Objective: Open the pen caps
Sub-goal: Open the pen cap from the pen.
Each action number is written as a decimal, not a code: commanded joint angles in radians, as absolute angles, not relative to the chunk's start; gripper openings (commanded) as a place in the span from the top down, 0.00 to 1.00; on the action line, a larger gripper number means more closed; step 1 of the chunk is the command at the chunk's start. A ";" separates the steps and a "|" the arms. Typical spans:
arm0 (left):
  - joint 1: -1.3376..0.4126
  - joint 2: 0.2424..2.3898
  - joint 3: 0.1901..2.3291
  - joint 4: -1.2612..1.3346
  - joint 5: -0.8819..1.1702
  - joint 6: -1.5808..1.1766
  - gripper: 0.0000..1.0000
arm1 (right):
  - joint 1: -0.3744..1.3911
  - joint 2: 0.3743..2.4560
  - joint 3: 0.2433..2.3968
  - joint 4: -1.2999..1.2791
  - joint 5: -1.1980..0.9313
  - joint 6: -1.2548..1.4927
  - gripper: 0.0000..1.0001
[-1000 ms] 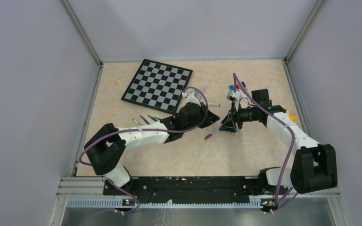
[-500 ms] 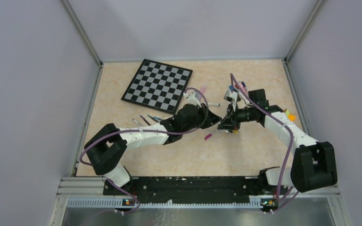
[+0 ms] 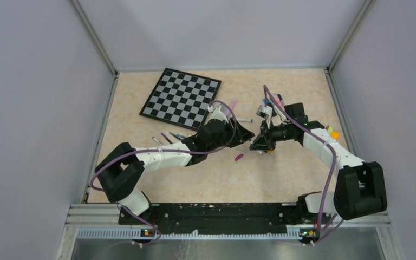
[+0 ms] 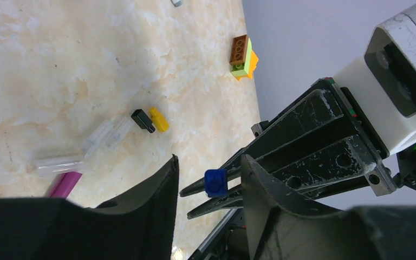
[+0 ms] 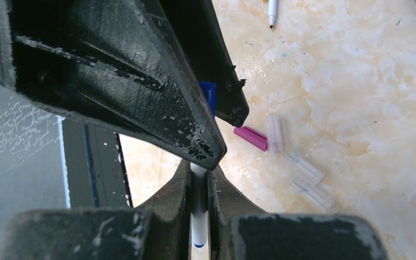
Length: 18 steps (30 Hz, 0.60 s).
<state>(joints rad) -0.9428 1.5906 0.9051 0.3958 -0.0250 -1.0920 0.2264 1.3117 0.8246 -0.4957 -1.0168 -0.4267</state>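
Note:
My right gripper [image 5: 199, 168] is shut on a thin white pen [image 5: 199, 214], which runs forward between its fingers. The pen's blue cap [image 4: 215, 182] sits on the far end, just past the right fingertips. My left gripper [image 4: 209, 160] is open, and its two fingers stand either side of that blue cap with a gap on each side. Both grippers meet tip to tip above the table's middle, the left gripper [image 3: 244, 135] facing the right gripper [image 3: 260, 143]. Below them lie a pink cap [image 3: 239, 157], a black cap [image 4: 142, 120], a yellow cap [image 4: 159, 119] and clear caps [image 5: 303, 173].
A black-and-white chessboard [image 3: 181, 97] lies at the back left. Several pens [image 3: 168, 136] lie beside the left arm, and more pens [image 3: 273, 102] lie behind the right gripper. A yellow-orange block [image 3: 333, 131] with a brown brick on it sits by the right wall.
The right gripper has shifted slightly left to meet the left gripper and has shut on the pen. The left gripper's jaws have parted around the blue cap.

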 commanded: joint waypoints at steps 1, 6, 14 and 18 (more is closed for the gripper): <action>-0.940 1.542 0.907 0.399 -0.047 -1.094 0.54 | 0.233 1.310 0.845 -0.491 -1.042 -0.449 1.00; -0.939 1.544 0.915 0.381 -0.053 -1.090 0.67 | 0.236 1.314 0.845 -0.492 -1.041 -0.453 1.00; -0.933 1.498 0.898 0.362 -0.113 -1.063 1.00 | 0.252 1.322 0.845 -0.511 -1.026 -0.474 1.00; -0.894 1.379 0.784 0.391 -0.225 -1.103 1.00 | 0.281 1.334 0.845 -0.529 -1.014 -0.489 1.00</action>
<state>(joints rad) -0.9424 1.5322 0.8730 0.3603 -0.0685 -1.0985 0.2535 1.3182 0.8249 -0.4946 -1.0222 -0.4461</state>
